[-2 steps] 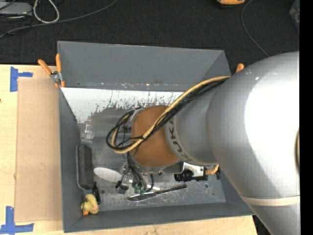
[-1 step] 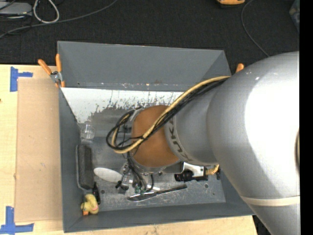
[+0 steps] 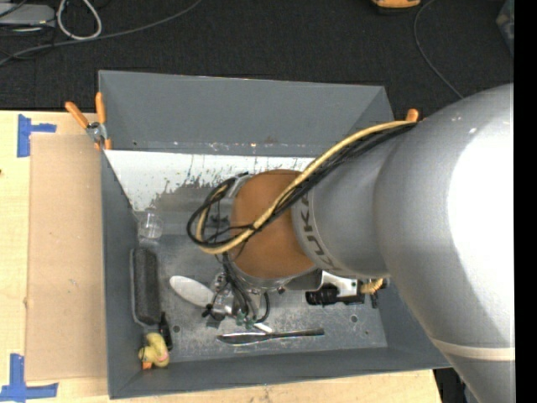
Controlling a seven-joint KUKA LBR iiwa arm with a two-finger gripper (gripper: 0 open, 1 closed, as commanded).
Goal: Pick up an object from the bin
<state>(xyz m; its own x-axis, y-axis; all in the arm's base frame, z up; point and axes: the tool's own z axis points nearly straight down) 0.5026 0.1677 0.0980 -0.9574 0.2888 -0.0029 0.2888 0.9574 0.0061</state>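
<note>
Camera view is showing the grey bin (image 3: 117, 250) from above, and its floor is being taken from left to right. Along the left wall a long black bar-shaped thing (image 3: 144, 284) is lying lengthwise. A small clear cup-like piece (image 3: 149, 225) is sitting beyond its far end, and a small yellow toy (image 3: 154, 351) is tucked into the near left corner at its near end. All three are pressed close to the wall, where, by judgement, little room is being left for a grasp.

Further right, a white oval piece (image 3: 190, 290) is lying flat on open floor. Just beside its right end the gripper (image 3: 231, 307) is being held low over the bin floor, under the orange wrist cover (image 3: 264, 233) and its looped cables. How far the gripper is opened cannot be told, as it is being masked by the wrist, and no thing can be made out in its hold. A thin metal utensil (image 3: 270, 336) is lying crosswise just on its near side. Being nearest and lying free, the white piece and the utensil are being judged the likeliest picks.

To the right, a black-and-white thing (image 3: 336, 294) with a yellow tip is being partly covered by the arm (image 3: 436, 225), by which the right of the bin is being hidden.
</note>
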